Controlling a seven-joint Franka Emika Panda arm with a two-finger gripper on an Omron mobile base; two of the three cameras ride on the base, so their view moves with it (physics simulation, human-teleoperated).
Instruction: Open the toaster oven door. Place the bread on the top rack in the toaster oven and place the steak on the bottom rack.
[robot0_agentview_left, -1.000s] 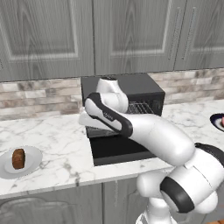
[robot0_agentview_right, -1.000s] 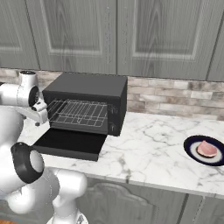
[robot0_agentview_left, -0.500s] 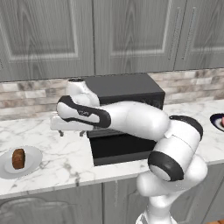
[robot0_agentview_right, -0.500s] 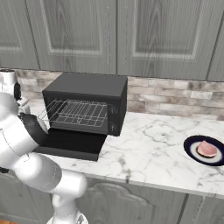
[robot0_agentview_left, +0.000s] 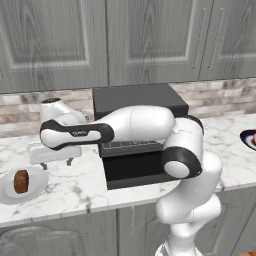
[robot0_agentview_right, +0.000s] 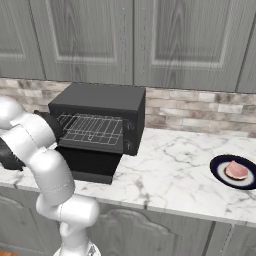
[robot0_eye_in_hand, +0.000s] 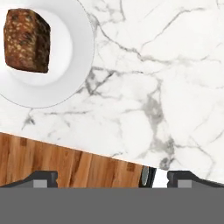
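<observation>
The toaster oven (robot0_agentview_right: 100, 122) sits on the marble counter (robot0_agentview_right: 170, 175) against the brick backsplash, and everything here is placed from it. The toaster oven door (robot0_agentview_right: 92, 165) is folded down flat in front of the oven, hinged along its lower edge and resting over the counter. Inside the open cavity the top rack (robot0_agentview_right: 92, 127) shows as a silver wire grid; the bottom rack cannot be made out clearly below it.

The arm reaches out from in front of the oven toward the oven's left side, and the gripper (robot0_agentview_left: 55, 162) hangs over the counter there, pointing down, well clear of the door. Its jaws stand wide apart with nothing between them; in the hand view the two dark fingertips (robot0_eye_in_hand: 43, 178) sit far apart at the bottom, over the counter's front edge and the wooden floor (robot0_eye_in_hand: 65, 164) beyond it.

The bread (robot0_agentview_left: 21, 181) lies on a white plate (robot0_agentview_left: 37, 187) farther to the left of the oven, beyond the gripper and near the counter's front edge. The gripper is near the plate but not touching it or the bread.

The steak (robot0_agentview_right: 236, 170) rests on a dark plate (robot0_agentview_right: 220, 175) well to the right of the oven, on the same counter
</observation>
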